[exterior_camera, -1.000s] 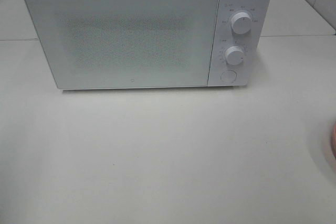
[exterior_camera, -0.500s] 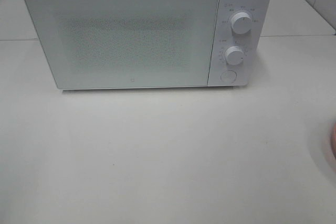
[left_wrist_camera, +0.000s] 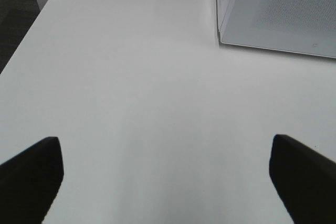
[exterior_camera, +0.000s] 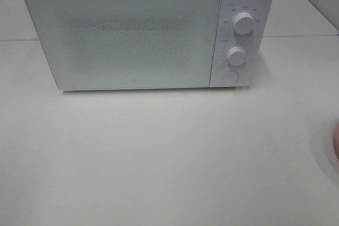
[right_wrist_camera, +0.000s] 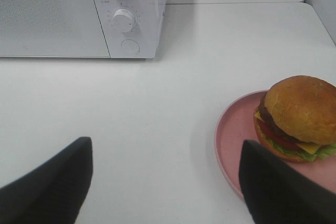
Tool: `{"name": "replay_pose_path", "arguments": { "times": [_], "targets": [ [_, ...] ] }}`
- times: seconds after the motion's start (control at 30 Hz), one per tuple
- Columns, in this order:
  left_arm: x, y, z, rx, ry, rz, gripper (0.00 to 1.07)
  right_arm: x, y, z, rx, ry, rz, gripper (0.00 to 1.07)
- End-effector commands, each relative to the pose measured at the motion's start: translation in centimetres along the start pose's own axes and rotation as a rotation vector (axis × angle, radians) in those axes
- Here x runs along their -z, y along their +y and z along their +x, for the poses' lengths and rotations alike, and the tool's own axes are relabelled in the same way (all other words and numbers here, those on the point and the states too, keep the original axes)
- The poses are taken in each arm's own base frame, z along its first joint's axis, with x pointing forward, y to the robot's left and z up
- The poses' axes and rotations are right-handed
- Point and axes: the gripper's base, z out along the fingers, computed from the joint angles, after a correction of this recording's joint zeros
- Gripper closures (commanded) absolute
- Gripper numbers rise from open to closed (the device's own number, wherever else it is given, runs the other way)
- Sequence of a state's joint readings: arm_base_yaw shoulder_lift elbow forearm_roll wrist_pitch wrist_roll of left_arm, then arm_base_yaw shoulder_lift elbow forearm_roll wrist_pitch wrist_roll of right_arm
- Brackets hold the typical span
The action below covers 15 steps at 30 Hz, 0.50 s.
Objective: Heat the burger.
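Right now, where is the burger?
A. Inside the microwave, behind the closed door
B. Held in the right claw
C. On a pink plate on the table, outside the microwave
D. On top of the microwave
C. The right wrist view shows the burger sitting on the pink plate on the white table, off to one side of the microwave, whose door is closed; the open right claw holds nothing.

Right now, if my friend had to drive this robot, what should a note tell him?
Left gripper: open, empty, over bare table.
Right gripper: open, empty, beside the plate.
Burger sits on the pink plate, on the table to the microwave's right.
Microwave door is shut.
Done: nothing.
Left: open the door, put the burger in, close it, turn the knobs.
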<state>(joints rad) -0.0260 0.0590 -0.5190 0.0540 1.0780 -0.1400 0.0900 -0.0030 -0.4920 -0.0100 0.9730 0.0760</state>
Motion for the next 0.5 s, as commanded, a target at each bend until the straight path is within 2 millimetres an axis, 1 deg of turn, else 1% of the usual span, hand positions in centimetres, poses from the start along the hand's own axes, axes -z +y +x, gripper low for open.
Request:
{"name": "replay_pose_path", "arguments": {
  "times": [0.03, 0.17, 0.5],
  "targets": [
    [0.61, 0.0, 0.34, 0.013, -0.048, 0.009, 0.07, 0.37, -0.01, 0.11, -0.001, -0.045, 0.004, 0.32],
    [1.13, 0.09, 0.67, 0.013, -0.087, 0.011, 0.07, 0.37, -0.01, 0.11, -0.001, -0.045, 0.004, 0.32],
    [1.12, 0.08, 0.66, 0.013, -0.086, 0.011, 0.07, 0.37, -0.01, 0.11, -0.001, -0.045, 0.004, 0.32]
  ]
}}
